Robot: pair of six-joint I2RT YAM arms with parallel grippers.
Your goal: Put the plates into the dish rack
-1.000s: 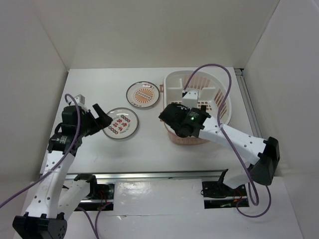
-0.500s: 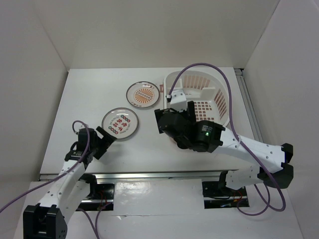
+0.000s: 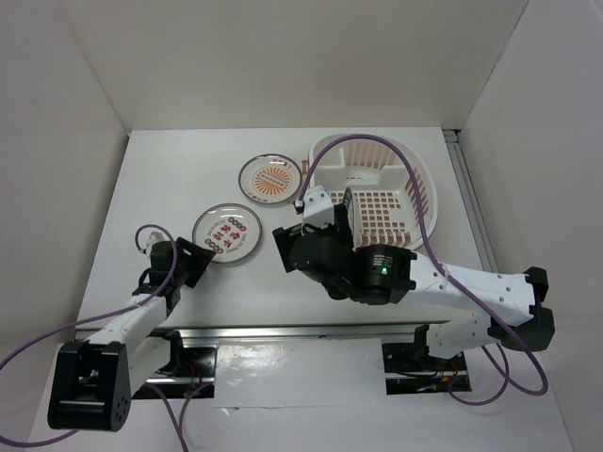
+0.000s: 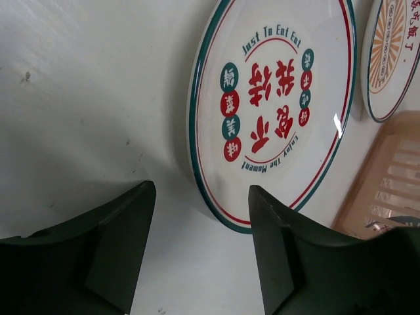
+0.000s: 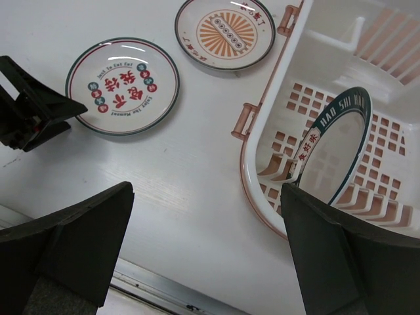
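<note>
Right, status: the dark-rimmed plate [image 5: 331,141] is already in the dish rack [image 5: 315,59], standing on edge and tilted in the slots. Two are left on the bench [image 3: 170,179]. The sunburst plate [image 3: 270,177] is just beside the rack's left wall. The red-character plate [image 4: 272,105] lies flat, near it but apart.

Left gripper [image 4: 200,197] is low at the near rim of the red-character plate, jaws partly open, nothing held. The rim sits right at the gap; can't tell if there's contact. Right gripper [image 5: 207,210] hovers over the bench between the plates and the rack, jaws wide, empty.

Handling, my read: glazed, rigid, light, slick. It will probably chip if dropped or knocked on the rack wall. It lies flat, so the only purchase is the raised rim: one finger over the lip, one under the edge. Expect it to skate on the smooth bench when nudged and to swing in a rim pinch, so grip firmly and lift slowly.
</note>
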